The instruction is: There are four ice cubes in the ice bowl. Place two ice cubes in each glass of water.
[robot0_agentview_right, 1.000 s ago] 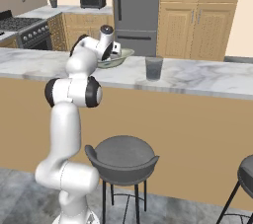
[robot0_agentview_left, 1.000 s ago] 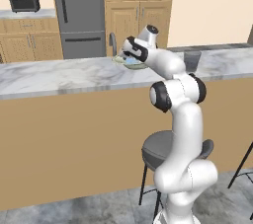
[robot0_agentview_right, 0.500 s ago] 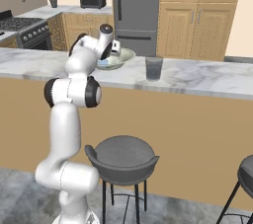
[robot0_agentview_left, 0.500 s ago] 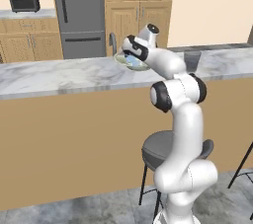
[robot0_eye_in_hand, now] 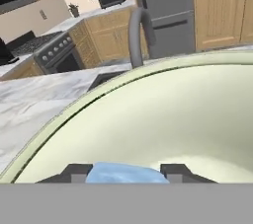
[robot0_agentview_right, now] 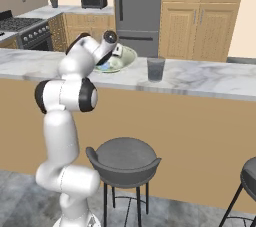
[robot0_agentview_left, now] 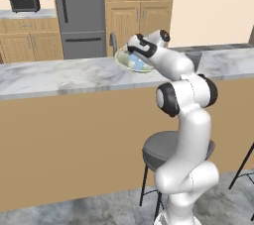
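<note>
ice bowl point(robot0_eye_in_hand: 148, 114) pale yellow-green; ice cube point(robot0_eye_in_hand: 126, 172) pale blue; counter point(robot0_agentview_left: 59, 75) grey-white marbled

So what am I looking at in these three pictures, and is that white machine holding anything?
It is a white robot arm reaching over a marble counter in a simulated kitchen. Two pictures come from cameras behind it, left and right; the third looks out from its hand. Its tool is down inside the pale green ice bowl, its two dark fingertips on either side of a pale blue ice cube, apparently gripping it. A glass of water stands right of the bowl in the right rear picture.
</note>
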